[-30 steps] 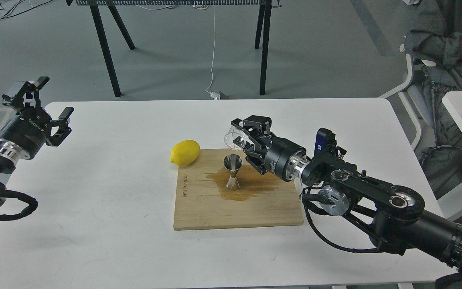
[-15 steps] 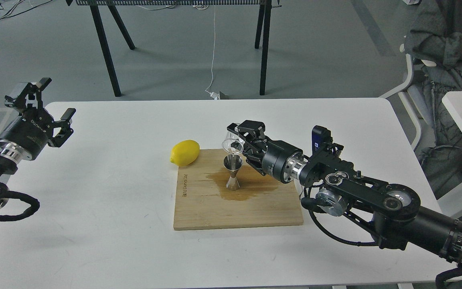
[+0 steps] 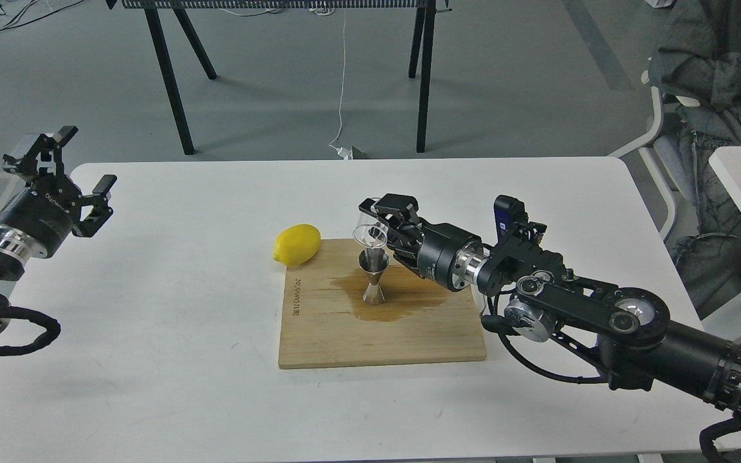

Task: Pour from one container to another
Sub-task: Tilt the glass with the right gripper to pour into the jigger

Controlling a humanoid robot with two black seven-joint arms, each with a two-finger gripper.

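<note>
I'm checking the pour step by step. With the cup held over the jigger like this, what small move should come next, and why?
Probably tip the clear cup a little further, mouth down. The right gripper holds it tilted just above the upright jigger, rim over rim, so they look lined up. A wet stain on the cutting board argues for going slowly.

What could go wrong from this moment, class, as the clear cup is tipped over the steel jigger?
1. The jigger has a narrow mouth and the clear cup hangs tilted just above it, so liquid may miss; a brown wet patch already stains the wooden board.
2. The right gripper sits close above the jigger, which stands on a small foot and could be knocked over.
</note>
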